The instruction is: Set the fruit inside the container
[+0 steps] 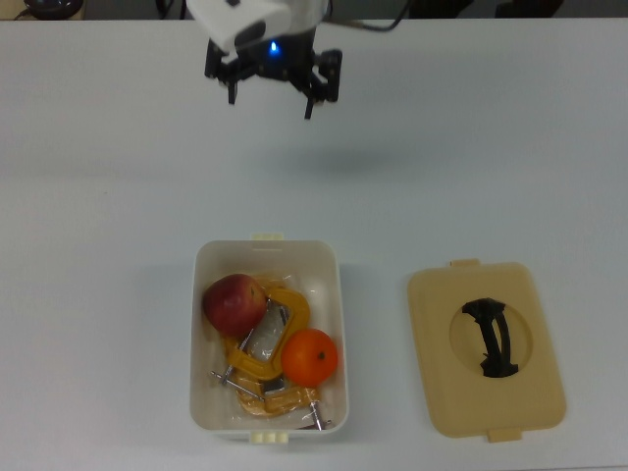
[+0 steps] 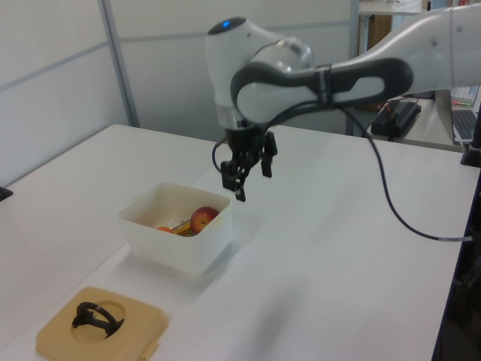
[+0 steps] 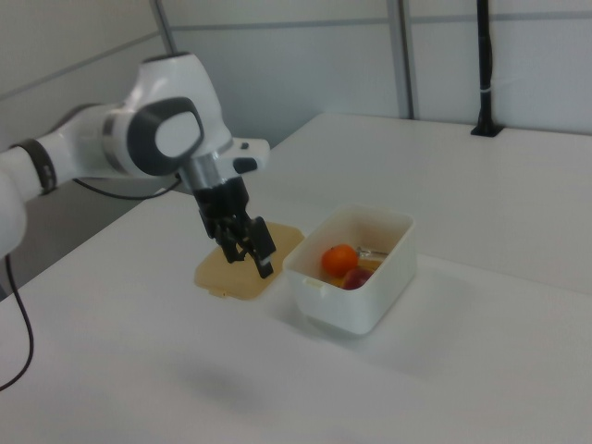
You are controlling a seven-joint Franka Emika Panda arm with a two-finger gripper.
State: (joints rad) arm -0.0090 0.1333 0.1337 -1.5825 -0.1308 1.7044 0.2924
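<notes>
Basically done: apple (image 1: 234,303) and tangerine (image 1: 310,356) sit in tub (image 1: 339,294); hand (image 1: 272,93) at top view's 12 o'clock, spread wide, empty — just retreat clear.

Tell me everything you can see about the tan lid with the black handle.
The lid is a flat tan rectangle with rounded corners, plastic-looking, with small tabs at its short ends. A black handle sits in a round recess at its centre. It lies flat on the white table, to the top view's right of the white container, not touching it.
</notes>
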